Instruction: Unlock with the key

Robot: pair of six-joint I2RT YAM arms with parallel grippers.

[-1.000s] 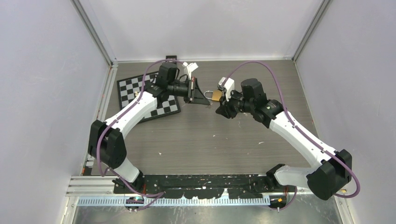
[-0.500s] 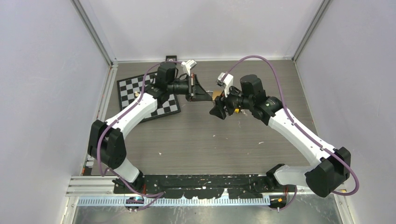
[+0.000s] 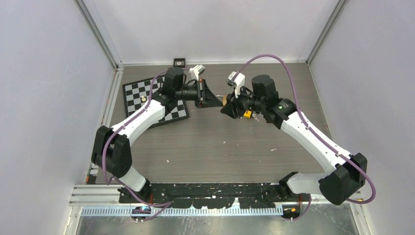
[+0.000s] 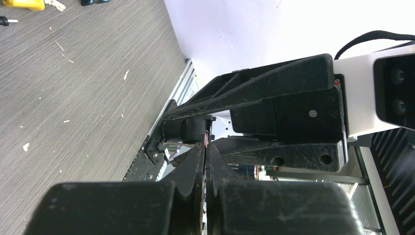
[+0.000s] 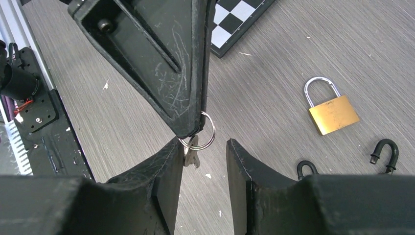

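Inspector: Gripper status, both arms?

Technician: Left gripper (image 5: 190,128): fingers pressed together, pinching the key ring (image 5: 213,131) at their tips. Key (image 5: 192,154) hangs below the ring. Right gripper (image 5: 204,144): fingers apart with a moderate gap, gripping nothing. Both tips meet above the far centre of the table (image 3: 210,147).

Inspector: Key position relative to the right gripper?

Technician: Key hangs at the mouth of the gap, just beside the inner face of one finger. Contact there cannot be confirmed.

Inspector: Padlock location?

Technician: Brass padlock (image 5: 334,113) lies flat on the table with its shackle seated in the body, below the grippers and apart from both. In the top view the gripper tips cover nearly all of it.

Inspector: Surrounding items and obstructions?

Technician: Chessboard (image 3: 134,93) lies at the far left, under the left arm, near the padlock but not touching it. Small black square item (image 3: 179,62) sits at the far edge. Black hook-shaped piece (image 5: 385,152) shows near the padlock; what it belongs to cannot be told. Left gripper's closed fingers stand between the right wrist camera and part of the chessboard.
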